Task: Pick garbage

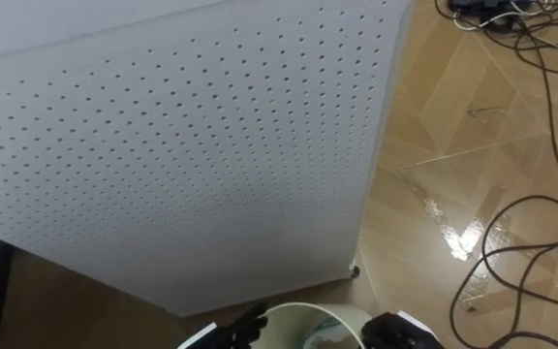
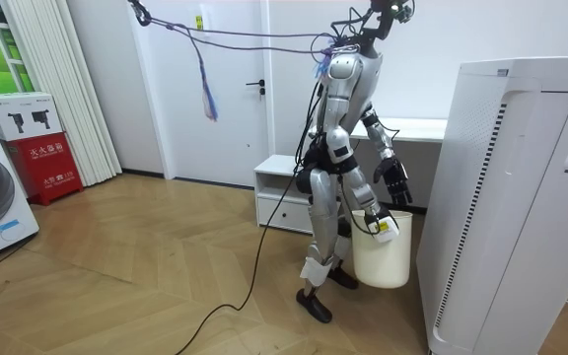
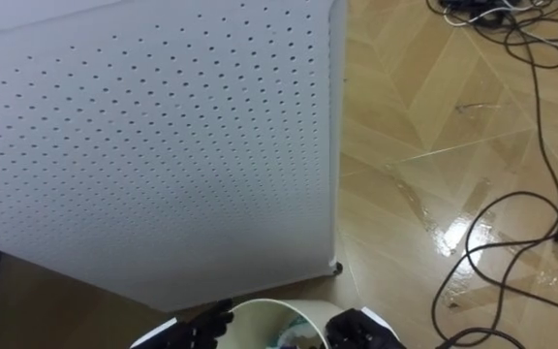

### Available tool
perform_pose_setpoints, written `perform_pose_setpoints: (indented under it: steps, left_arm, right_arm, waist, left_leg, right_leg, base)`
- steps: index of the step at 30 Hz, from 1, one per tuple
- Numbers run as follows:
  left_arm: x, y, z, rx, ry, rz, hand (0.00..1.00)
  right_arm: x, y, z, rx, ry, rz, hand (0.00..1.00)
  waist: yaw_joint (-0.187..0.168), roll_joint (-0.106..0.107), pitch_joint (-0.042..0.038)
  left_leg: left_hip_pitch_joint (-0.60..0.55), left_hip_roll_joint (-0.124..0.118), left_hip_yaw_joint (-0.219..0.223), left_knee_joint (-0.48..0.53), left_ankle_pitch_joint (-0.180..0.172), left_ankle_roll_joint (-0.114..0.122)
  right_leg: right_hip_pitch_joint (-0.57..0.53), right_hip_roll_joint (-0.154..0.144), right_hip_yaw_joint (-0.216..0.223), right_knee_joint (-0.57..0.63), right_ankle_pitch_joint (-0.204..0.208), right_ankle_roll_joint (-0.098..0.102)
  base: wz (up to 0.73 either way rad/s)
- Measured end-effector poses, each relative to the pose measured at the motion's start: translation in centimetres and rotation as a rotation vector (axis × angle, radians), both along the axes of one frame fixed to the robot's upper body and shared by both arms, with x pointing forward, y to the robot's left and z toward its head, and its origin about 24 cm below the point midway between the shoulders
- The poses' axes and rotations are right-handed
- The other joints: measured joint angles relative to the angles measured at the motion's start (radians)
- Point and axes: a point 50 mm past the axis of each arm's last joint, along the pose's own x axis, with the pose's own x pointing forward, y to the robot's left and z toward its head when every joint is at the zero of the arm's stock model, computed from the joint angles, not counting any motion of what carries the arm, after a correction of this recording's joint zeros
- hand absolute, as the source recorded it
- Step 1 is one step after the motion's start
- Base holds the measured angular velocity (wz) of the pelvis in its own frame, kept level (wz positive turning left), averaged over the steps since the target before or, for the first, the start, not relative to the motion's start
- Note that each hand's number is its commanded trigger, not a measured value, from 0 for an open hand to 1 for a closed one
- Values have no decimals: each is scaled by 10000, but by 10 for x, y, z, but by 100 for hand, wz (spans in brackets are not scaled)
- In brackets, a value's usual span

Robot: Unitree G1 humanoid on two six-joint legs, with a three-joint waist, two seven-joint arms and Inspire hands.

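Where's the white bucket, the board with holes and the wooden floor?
white bucket (image 2: 381, 258), room view, front wall.
board with holes (image 1: 182, 145), left eye view, dotted face.
wooden floor (image 1: 453, 116), left eye view, bare plank.

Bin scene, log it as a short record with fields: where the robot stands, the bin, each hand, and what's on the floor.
robot: stands between a low cabinet and a tall perforated unit, facing the unit
bin: white, held off the floor by the right hand, close to the unit
bin contents: too little visible to tell
left hand: by the bin's left rim
right hand: by the bin's right rim
cables: dark, looping over the floor right of the unit
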Motion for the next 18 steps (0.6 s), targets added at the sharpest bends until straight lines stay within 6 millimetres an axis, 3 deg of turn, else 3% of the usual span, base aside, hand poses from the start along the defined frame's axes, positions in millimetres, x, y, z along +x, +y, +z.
perform_pose_setpoints:
  steps: [8, 12, 14, 18]
  left_arm:
    - [-13, 9, -13, 186, 654, 376, 0]
    - [-27, 20, -19, 254, 994, 1081, 0]
    - [-35, 27, -25, 396, 1332, 1402, 0]
    - [-65, 46, -41, 871, 2370, 2565, 0]
  right_arm:
    - [-10, -13, -4, 226, 202, -768, 100]
    - [-25, -21, -12, 456, 566, -1380, 100]
    - [-33, -27, -16, 506, 737, -1705, 100]
    - [-54, -42, -23, 578, 1091, -2503, 100]
  waist:
    - [46, -16, 0]
    - [-36, -15, -65]
    - [-125, -43, -140]
    - [-455, -85, -207]
  left_leg:
    - [774, -47, -17, -190, 0, -1]
    - [1280, -115, -26, -424, 3, -5]
    - [1435, -126, -33, -524, 3, -5]
    - [2051, -156, -18, -844, 0, 0]
  right_leg:
    - [747, 7, -24, -117, -70, 33]
    - [1258, 23, -56, -390, -92, 48]
    - [1399, 11, -75, -409, -108, 57]
    - [2006, 8, -104, -750, -140, 101]
  base:
    - [0]
    - [0]
    - [2]
    - [1]
